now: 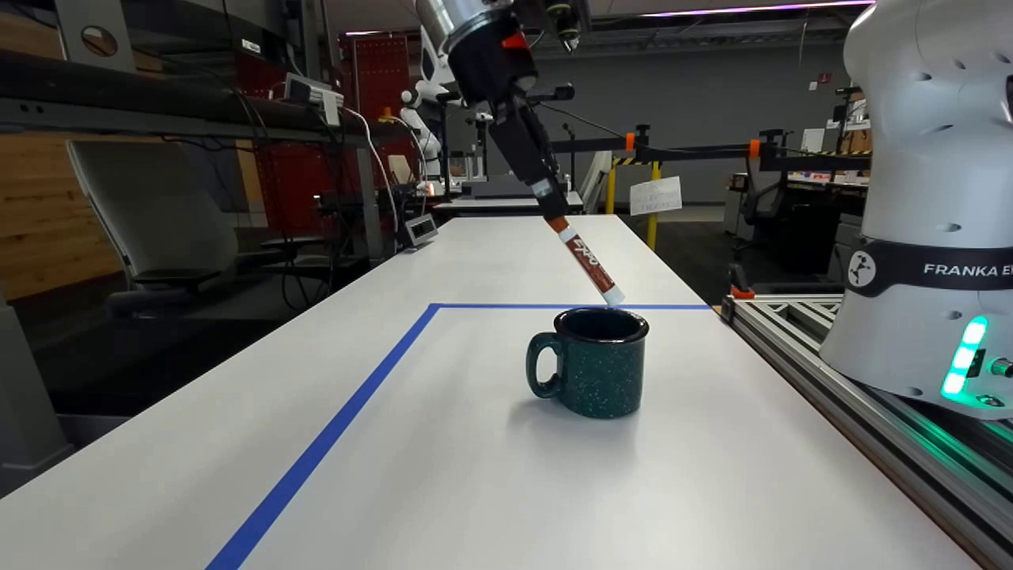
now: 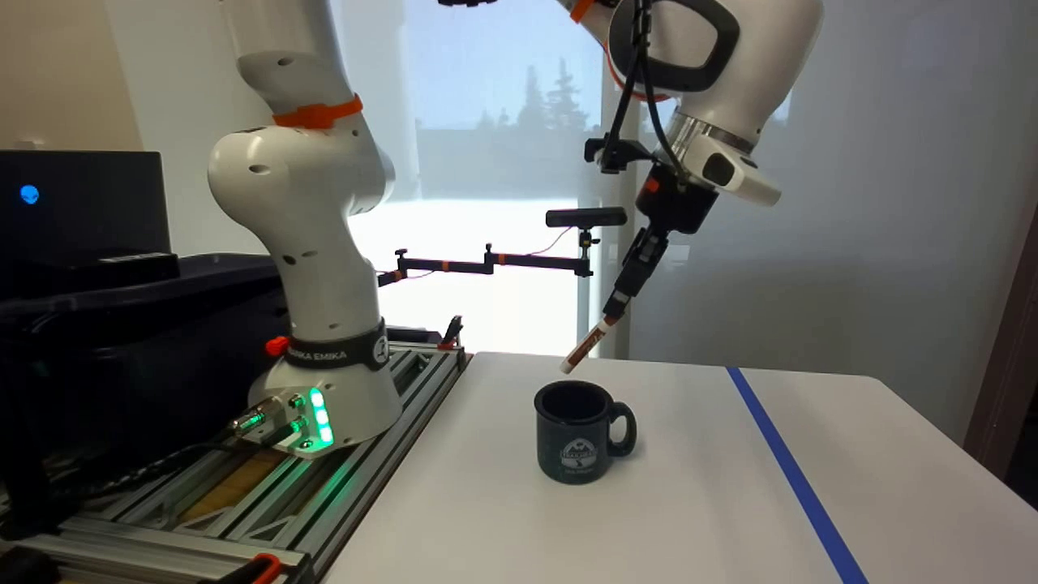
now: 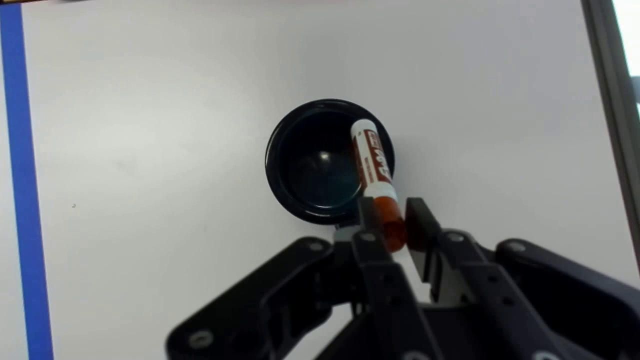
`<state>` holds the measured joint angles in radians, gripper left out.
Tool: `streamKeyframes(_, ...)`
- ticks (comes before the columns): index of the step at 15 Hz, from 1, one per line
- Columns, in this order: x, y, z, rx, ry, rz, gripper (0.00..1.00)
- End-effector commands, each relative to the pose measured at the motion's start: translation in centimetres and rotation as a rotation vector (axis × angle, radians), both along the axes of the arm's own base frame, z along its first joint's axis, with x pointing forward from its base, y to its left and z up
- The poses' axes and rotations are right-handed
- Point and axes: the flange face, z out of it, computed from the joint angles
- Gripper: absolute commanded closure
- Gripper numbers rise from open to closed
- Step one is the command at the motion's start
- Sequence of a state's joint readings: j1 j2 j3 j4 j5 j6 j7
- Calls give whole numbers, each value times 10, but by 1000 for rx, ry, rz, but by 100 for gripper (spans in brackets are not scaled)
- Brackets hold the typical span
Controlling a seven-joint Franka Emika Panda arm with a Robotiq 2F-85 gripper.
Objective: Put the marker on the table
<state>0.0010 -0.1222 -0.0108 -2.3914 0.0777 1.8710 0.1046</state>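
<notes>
the gripper (image 3: 391, 216) pinches the marker (image 3: 371, 155); releasing above the mug (image 3: 320, 165), wrist view's upper centre, could drop it inside.

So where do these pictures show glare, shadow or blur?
In an exterior view, the window glares white low down; in an exterior view, a soft shadow lies on the table beside the mug; in the wrist view, a highlight glints inside the mug, and the gripper looks slightly blurred.

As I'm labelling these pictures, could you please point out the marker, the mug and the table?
Marker (image 1: 587, 259): in an exterior view, on its printed barrel.
Mug (image 2: 573, 432): in an exterior view, on its outer wall.
Table (image 3: 165, 180): in the wrist view, on its bare white top.
</notes>
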Motion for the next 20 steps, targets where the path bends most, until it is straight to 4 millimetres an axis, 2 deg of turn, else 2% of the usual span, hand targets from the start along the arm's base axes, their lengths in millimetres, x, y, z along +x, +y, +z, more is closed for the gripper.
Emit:
streamKeyframes(1,26,-21,26,96,12,-125,95)
streamKeyframes(3,41,-38,27,128,4,-218,95)
streamKeyframes(5,53,-54,17,157,-23,-296,95)
streamKeyframes(9,64,-77,-27,161,-58,-368,95)
streamKeyframes(14,74,-92,-86,101,-106,-398,95)
streamKeyframes(17,77,-97,-110,70,-124,-407,95)
streamKeyframes(20,79,-100,-126,36,-151,-401,95)
